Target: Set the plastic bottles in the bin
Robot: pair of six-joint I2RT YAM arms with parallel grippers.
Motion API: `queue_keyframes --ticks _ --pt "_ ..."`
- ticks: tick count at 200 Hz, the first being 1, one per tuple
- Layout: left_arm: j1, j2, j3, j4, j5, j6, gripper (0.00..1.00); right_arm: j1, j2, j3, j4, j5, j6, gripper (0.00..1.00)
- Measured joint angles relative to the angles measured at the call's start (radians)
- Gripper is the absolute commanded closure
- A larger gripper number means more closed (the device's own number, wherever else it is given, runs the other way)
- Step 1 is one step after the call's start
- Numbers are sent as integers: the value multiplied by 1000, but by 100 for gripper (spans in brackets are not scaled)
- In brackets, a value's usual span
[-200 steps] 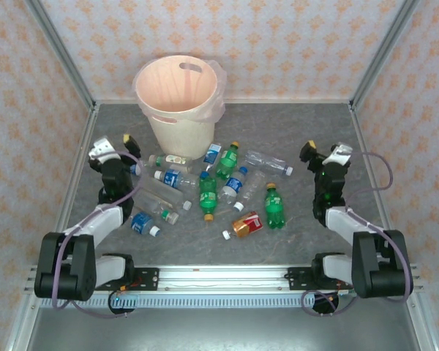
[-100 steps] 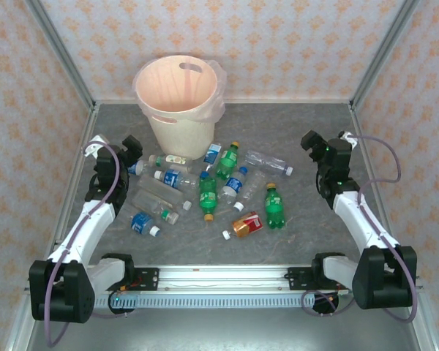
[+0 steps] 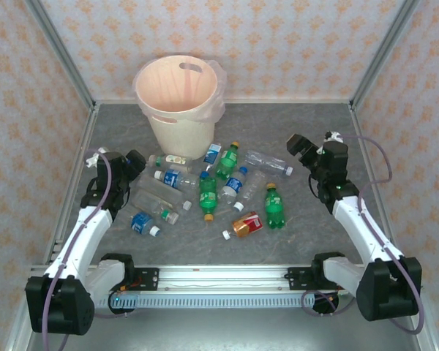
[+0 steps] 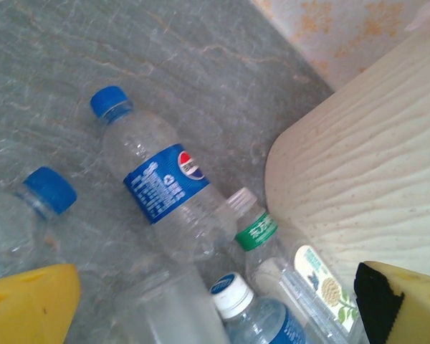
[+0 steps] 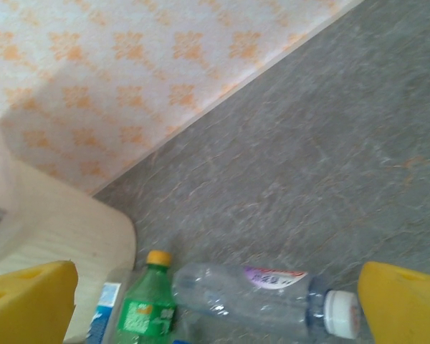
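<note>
Both arms have reached in from folded poses. The left gripper (image 3: 135, 162), jaws wide and empty, hovers at 9 o'clock of the plastic bottles (image 3: 207, 191); the right gripper (image 3: 298, 147), equally wide and empty, at 3 o'clock. Nothing is picked yet; the bin (image 3: 179, 133) waits at their 11 o'clock.

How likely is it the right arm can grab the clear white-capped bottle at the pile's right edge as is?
Probably yes. The right gripper is open and close to the clear bottle, whose cap end lies alone on bare table; only a green bottle sits by its base.
</note>
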Motion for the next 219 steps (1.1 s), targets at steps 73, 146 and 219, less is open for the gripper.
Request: queue_keyframes --ticks 73,146,219 --pt "0 -63 13 -298 -50 -100 1 90 -33 87 -58 -38 11 0" --pt "0 -204 -140 -381 49 -251 1 187 -32 173 -115 -45 10 0" --pt "0 -191 -192 -393 99 -279 2 297 -4 237 -171 -17 6 0"
